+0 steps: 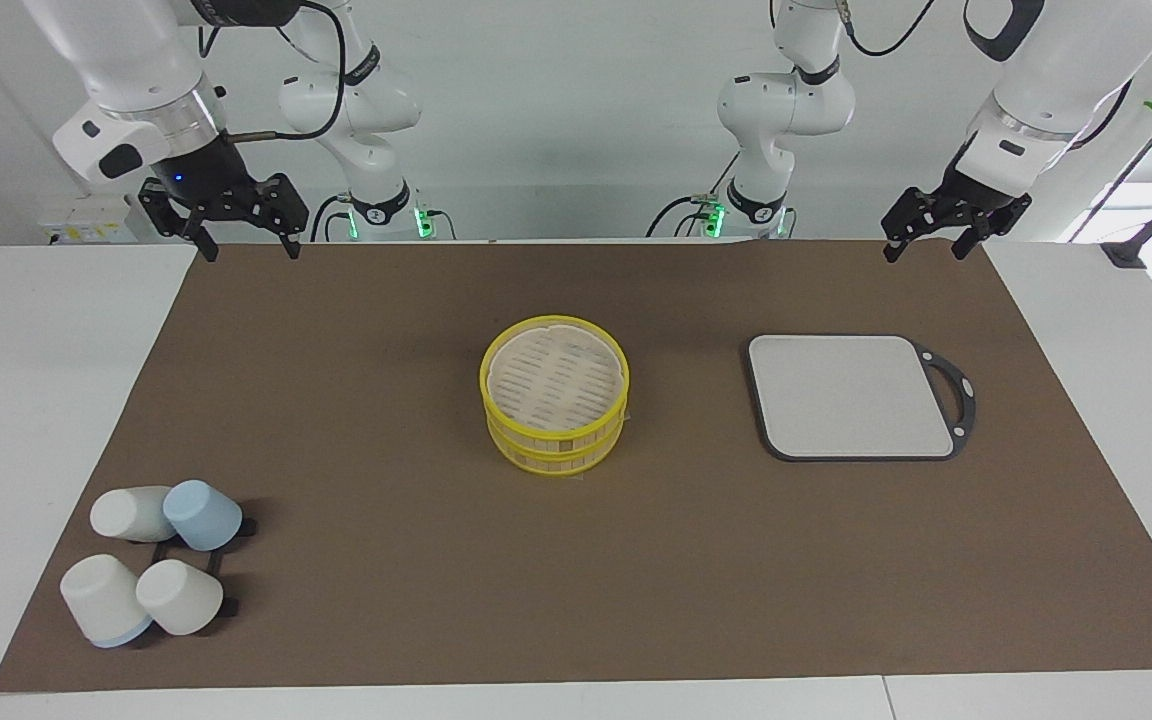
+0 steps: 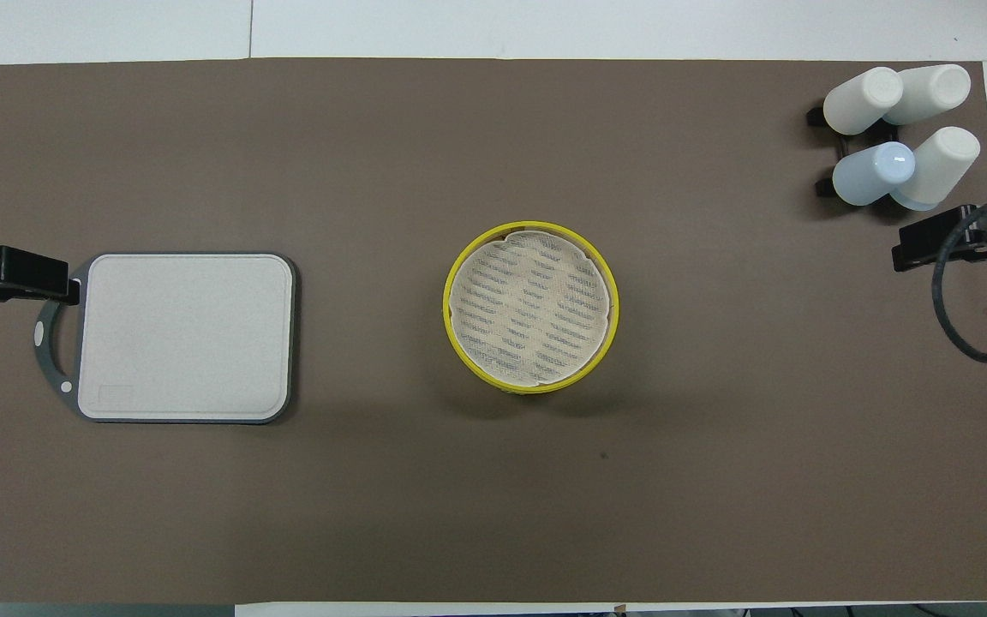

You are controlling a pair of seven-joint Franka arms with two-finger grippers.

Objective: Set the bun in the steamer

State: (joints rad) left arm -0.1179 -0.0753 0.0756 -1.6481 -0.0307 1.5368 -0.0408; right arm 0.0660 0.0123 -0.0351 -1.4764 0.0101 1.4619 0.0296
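Round yellow-rimmed bamboo steamer (image 1: 554, 394) sits mid-mat — right gripper (image 1: 247, 246) and left gripper (image 1: 925, 244) hang high toward its two ends, jaws spread, empty.

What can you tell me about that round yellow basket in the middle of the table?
The steamer is a round bamboo-looking basket, two yellow-rimmed tiers stacked upright. It stands open at the middle of the brown mat. Its pale slatted floor shows, with nothing on it. Nothing touches it except the mat.

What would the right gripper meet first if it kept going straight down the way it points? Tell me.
Probably bare brown mat. The right gripper hangs open, pointing down over the mat's corner at the right arm's end. Nothing stands under it, though depth is hard to judge.
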